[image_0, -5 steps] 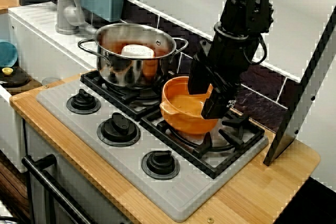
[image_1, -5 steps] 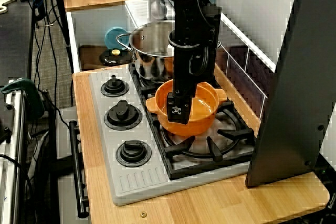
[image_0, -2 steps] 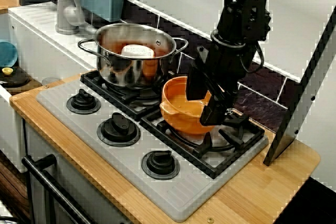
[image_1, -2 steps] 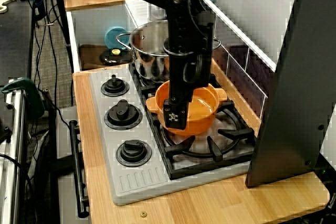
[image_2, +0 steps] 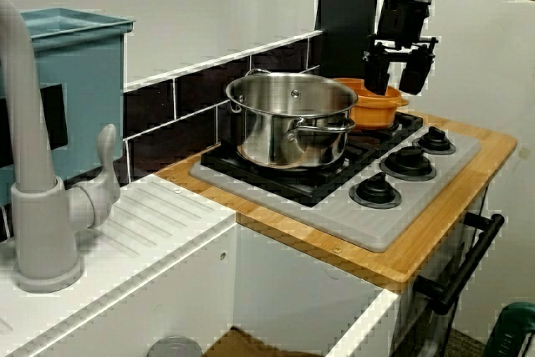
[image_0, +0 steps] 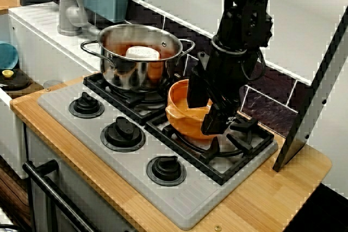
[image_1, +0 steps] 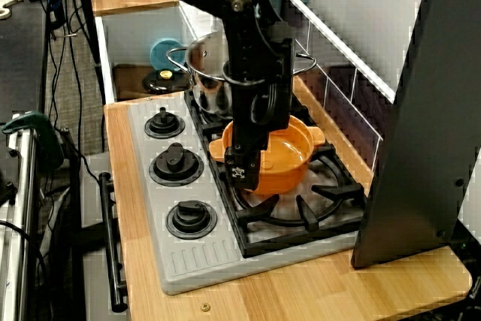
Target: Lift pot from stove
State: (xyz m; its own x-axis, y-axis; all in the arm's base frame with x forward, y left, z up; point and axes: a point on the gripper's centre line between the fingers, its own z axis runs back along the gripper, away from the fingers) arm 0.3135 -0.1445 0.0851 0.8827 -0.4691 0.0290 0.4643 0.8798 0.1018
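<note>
Front view: white lump (image_0: 143,52) in steel pot (image_0: 133,58); orange pot (image_0: 182,115) apparently empty.

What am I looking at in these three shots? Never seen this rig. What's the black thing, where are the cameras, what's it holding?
The black thing is a single robot arm ending in a two-finger gripper. All three pictures show one moment at a toy kitchen. One camera looks down at the stove's knob side, one looks along it from the end of the counter, and one sits low by the sink, beside a grey faucet. The grey stove is set in a wooden counter. A steel pot with something white inside stands on the back burner. The small orange pot is on the front burner, tipped up on the gripper's side. One finger is inside the rim, one outside, apparently pinching its wall, though the contact is hidden.
</note>
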